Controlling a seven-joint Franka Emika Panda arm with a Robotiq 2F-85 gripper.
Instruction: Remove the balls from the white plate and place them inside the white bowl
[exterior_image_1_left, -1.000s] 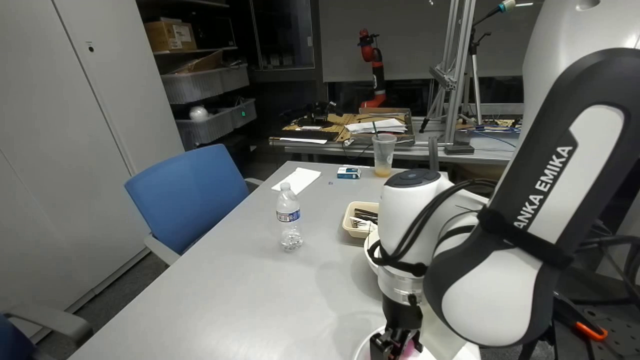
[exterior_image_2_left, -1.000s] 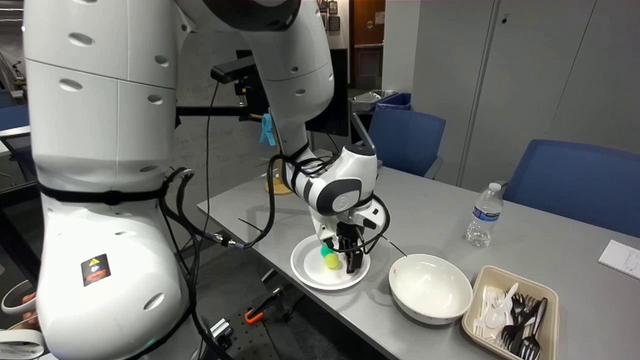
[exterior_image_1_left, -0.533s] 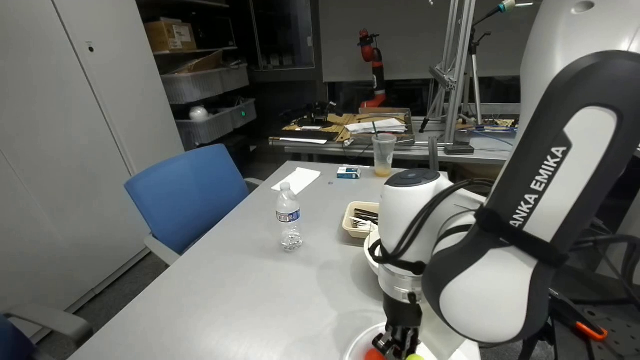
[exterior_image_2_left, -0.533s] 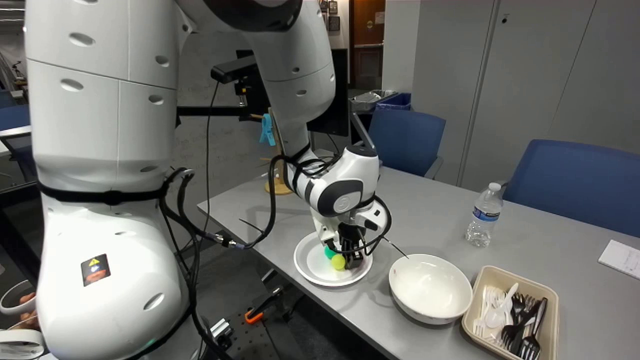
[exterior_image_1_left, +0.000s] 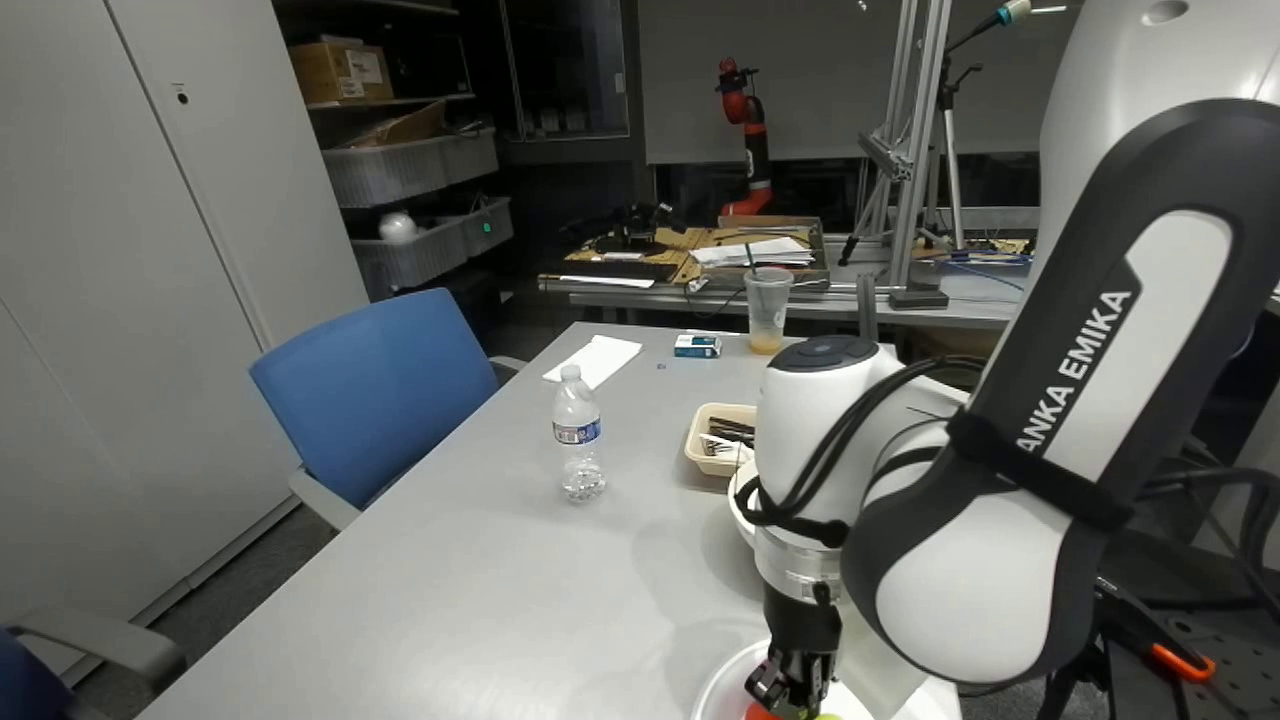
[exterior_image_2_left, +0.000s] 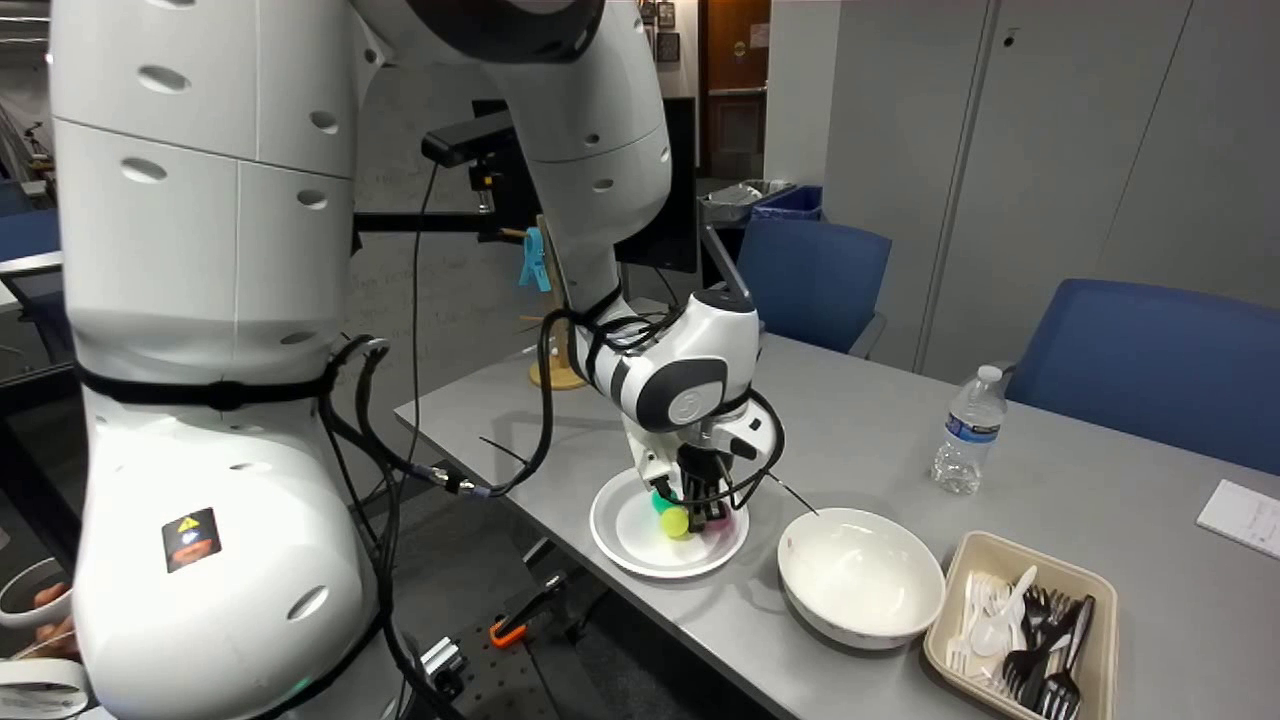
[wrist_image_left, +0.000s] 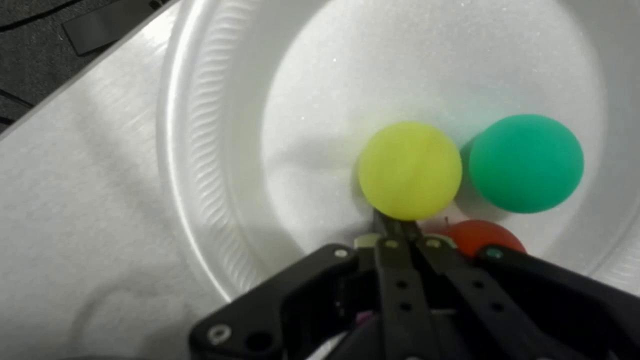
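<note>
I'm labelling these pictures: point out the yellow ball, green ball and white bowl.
Yellow ball (wrist_image_left: 410, 171), wrist view, visible middle.
Green ball (wrist_image_left: 526, 163), wrist view, visible middle.
White bowl (exterior_image_2_left: 862, 574), in an exterior view, bare inside.

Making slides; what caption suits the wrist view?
Closed claw beside the yellow ball, with green ball and red ball on the white plate.

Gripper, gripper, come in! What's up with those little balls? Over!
Gripper shut, nothing gripped. Yellow ball, green ball, red ball on white plate; pink ball there too, mostly hidden. Yellow ball crowding gripper, maybe in the way.

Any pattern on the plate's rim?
The plate's rim has short, repeated ridges, clearest in the wrist view.
</note>
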